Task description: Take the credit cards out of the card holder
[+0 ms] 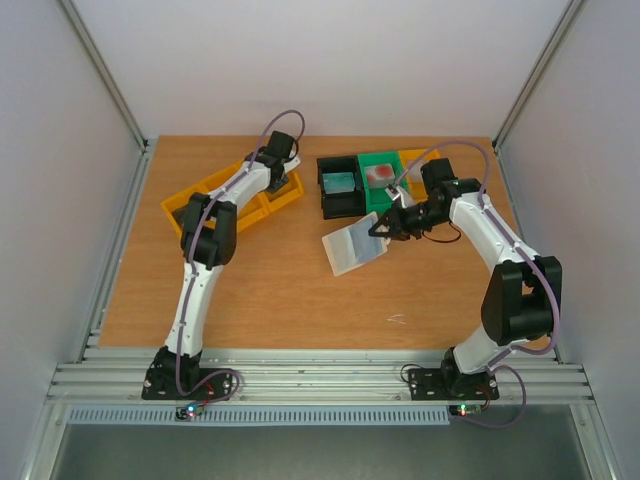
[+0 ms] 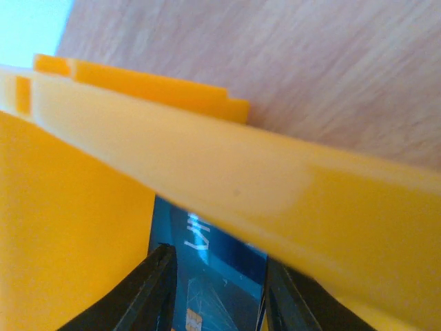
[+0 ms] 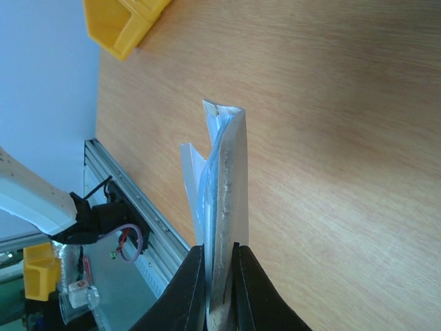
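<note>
The right pincer (image 3: 219,248) is clenched on the card holder (image 3: 227,172), and the left pincer (image 2: 217,261), released above the credit card (image 2: 207,238), should lift straight, avoiding the yellow bin (image 2: 207,165) rim ahead of it.

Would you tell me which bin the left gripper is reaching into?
The yellow bin at the left; the black bin and green bin stand farther right.

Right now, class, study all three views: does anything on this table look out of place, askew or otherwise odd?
One small thing: a thin pale scrap lies alone on the table, near its front edge, apart from everything else. Also, the card holder hangs tilted in the right gripper, gripped by one edge, its panels splayed apart.
</note>
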Motion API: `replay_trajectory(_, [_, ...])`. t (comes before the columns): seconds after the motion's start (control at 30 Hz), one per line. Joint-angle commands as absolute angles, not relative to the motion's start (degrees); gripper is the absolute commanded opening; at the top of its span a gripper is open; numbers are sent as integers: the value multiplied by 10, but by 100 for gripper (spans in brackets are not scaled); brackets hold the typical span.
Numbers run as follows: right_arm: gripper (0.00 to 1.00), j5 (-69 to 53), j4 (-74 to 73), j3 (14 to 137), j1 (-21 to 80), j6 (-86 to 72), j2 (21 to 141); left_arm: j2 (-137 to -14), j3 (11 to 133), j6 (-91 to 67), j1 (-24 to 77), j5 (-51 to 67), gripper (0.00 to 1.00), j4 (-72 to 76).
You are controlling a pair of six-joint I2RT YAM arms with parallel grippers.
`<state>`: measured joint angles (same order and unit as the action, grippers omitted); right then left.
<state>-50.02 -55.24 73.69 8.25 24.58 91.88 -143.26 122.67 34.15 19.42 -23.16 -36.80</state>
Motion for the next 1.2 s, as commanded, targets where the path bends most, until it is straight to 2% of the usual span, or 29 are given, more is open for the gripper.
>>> replay_trajectory(0.0, [1,-527,-545,756,78,238,920,-1403,1204,395,185,-293,38,-255])
replay_trajectory(0.23, [1,-530,-550,761,78,243,915,-1400,1222,379,171,-261,39,-294])
replay_trajectory(0.47, [1,-519,-545,762,78,239,905,-1289,1138,359,170,-75,48,-320])
replay_trajectory(0.7, [1,-491,-534,746,78,236,865,-1200,1142,342,170,-35,53,-409])
replay_trajectory(1.03, [1,-497,-624,809,80,221,819,-997,1050,283,172,135,57,-545])
replay_trajectory(1.17, [1,-480,-652,807,79,240,795,-1006,1037,216,175,133,59,-525])
